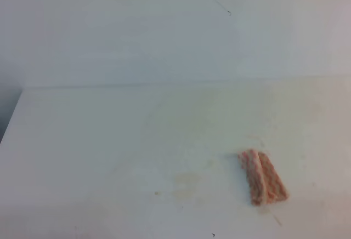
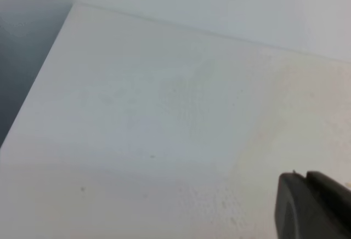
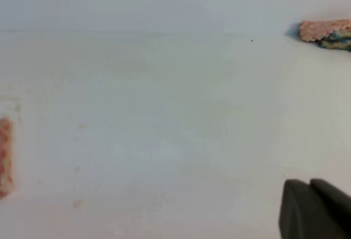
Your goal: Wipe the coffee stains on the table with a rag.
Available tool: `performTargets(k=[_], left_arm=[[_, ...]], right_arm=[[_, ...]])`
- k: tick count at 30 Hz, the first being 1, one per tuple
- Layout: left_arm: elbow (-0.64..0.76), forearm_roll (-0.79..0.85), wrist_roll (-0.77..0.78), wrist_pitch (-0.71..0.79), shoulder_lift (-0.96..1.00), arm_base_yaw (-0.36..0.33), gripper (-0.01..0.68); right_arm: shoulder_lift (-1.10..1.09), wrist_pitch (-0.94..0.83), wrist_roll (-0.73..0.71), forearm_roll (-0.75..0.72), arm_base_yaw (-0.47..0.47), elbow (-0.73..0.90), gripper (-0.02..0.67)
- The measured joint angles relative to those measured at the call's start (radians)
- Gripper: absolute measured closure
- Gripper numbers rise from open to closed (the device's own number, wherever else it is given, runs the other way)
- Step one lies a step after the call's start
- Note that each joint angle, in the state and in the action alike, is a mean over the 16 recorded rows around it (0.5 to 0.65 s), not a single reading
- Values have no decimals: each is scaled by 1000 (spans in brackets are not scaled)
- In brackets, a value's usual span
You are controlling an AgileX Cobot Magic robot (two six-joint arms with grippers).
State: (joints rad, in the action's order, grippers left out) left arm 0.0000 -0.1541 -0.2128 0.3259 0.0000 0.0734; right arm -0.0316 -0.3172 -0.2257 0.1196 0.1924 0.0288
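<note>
Lying on the white table (image 1: 98,140), toward its front right in the high view, is the rag (image 1: 262,177): a small pink-and-white textured cloth, folded into two ridged strips side by side, angled a bit off square. Nothing touches it; no arm shows in that view.

Coffee stains (image 1: 186,186): a pale tan blotch sits left of the rag, near but apart from it, close to the front edge. A much smaller darker spot sits further left of that blotch. Both are faint against the tabletop, which has some yellowish smudging on its right half.

Right wrist view: the rag shows only as a pink sliver at the left edge of the frame. Another pinkish cloth piece (image 3: 324,33) with a bluish underside lies at the far right, near where table meets wall; can't tell what it is. A few faint tan dots sit on the table low left.

Right gripper (image 3: 310,209): dark fingers in the bottom right corner of its own view, pressed together, holding nothing, clear of the rag.

Left gripper (image 2: 307,203): same picture in the left wrist view, dark fingers with only a thin seam between them, nothing held, over bare table at the bottom right of the frame.
</note>
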Motion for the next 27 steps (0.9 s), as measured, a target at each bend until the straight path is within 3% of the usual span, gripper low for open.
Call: performTargets(k=[27], left_arm=[[3, 0, 0, -1, -2, 0, 675]], right_arm=[[0, 0, 0, 0, 0, 0, 653]])
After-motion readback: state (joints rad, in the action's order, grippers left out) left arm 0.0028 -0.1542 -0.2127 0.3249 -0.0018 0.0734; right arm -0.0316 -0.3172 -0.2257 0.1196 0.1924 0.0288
